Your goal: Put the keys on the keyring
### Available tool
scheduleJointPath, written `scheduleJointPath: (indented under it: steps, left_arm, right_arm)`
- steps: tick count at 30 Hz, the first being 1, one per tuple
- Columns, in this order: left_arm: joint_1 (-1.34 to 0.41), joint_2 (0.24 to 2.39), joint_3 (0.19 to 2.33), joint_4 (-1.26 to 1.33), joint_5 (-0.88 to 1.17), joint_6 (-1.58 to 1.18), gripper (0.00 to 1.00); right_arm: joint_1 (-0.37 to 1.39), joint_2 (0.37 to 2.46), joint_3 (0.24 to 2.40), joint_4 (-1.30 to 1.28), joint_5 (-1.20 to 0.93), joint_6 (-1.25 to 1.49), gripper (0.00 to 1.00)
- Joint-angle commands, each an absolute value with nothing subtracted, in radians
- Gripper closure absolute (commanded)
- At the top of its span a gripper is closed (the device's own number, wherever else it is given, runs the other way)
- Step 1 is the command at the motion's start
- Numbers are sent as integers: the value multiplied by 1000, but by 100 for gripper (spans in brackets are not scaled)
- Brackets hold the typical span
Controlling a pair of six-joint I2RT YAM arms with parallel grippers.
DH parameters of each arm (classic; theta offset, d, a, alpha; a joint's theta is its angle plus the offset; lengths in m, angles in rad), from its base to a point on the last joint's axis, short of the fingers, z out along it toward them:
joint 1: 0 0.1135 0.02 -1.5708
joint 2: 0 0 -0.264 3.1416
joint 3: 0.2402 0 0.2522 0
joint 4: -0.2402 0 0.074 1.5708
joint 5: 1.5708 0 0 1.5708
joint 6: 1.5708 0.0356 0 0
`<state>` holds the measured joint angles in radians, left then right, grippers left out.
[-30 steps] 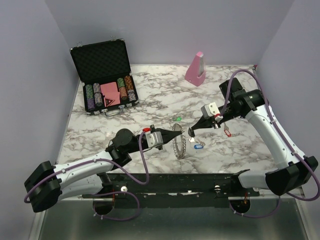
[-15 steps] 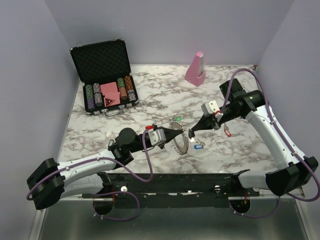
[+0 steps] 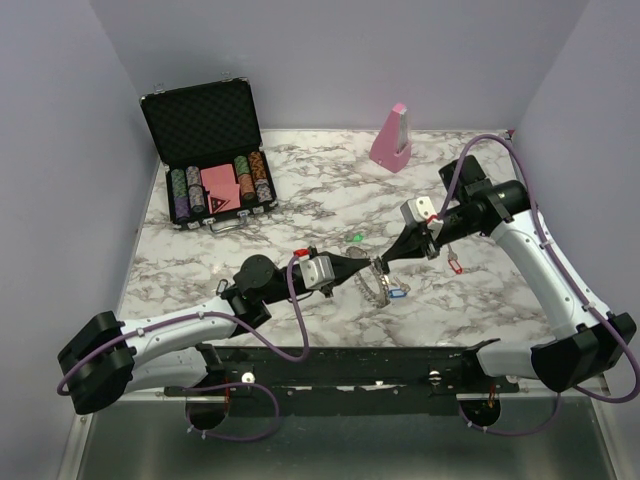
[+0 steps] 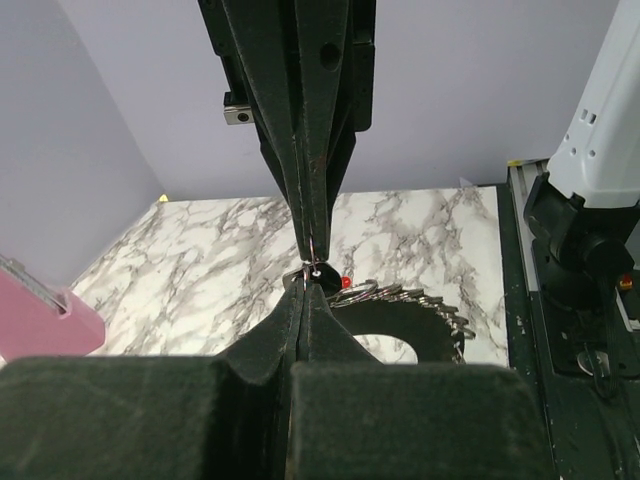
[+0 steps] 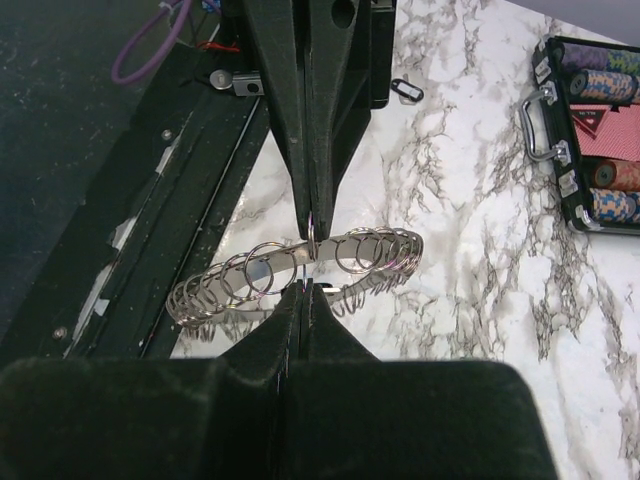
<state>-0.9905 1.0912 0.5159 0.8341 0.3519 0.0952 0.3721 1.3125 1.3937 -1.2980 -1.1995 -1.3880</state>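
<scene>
Just beyond the near edge of the worktop [image 3: 300, 200], the two grippers meet tip to tip, with the keyring [image 5: 372, 248] hanging between them, lifted clear of the marble. The left gripper [image 3: 368, 268] is clenched on one small loop at the keyring's rim. The right gripper [image 3: 382, 263] is clenched too, its tip touching that same loop. I cannot tell whether it pinches the loop itself or something small against it.

The step in hand looks like working on that one loop. To do it well, the left gripper should hold the keyring steady and level while the right gripper makes only small moves along the line of the loop's wire. Any twist or sideways pull would likely slip the thin loop out of one pinch and drop the keyring.

The left arm stretches low from its near-left base, forearm almost level, pointing right. The right arm rises from its near-right base, bends at an elbow far out to the right, and reaches back down and left.

The keys lie on the worktop. A blue-tagged key [image 3: 397, 293] is just beside the keyring, a red one [image 3: 455, 266] sits further right, and a green one [image 3: 357, 238] lies a little beyond the grippers. A black-tagged key [image 5: 405, 92] shows in the right wrist view. At the far side stand an open chip case [image 3: 205, 125] and a pink wedge [image 3: 392, 138].
</scene>
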Motion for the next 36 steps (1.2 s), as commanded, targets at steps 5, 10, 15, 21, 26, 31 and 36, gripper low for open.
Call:
scheduleJointPath:
  steps: [5,10,15,21,26,31,36]
  left_arm:
    - [-999,1092,540,903,350,64,100]
    - [-1000,1097,541,916,348,54,100]
    - [-1000,1101,540,920,342,37,100]
    - [-1003,1100,532,926,319,28,100]
    - [-1003,1091,519,931,304,41,100]
    - [-1003,1094,526,917,311,48,100]
    - [-1003,1092,526,919,313,43,100]
  right_arm:
    - [377,1305,1388,-1261,-1221,-1341,100]
    - [377,1304,1388,-1253,-1218,-1330,100]
    - [377,1305,1391,-1253,-1220,-1328,100]
    - [377,1302,1394,-1255,-1226,-1322,100]
    - [377,1299,1387,-1250,-1224,-1309,100]
    - [377,1299,1397,-1256,-1233,-1305,100]
    - [377,1301,1399,-1255,-1233,-1302,100]
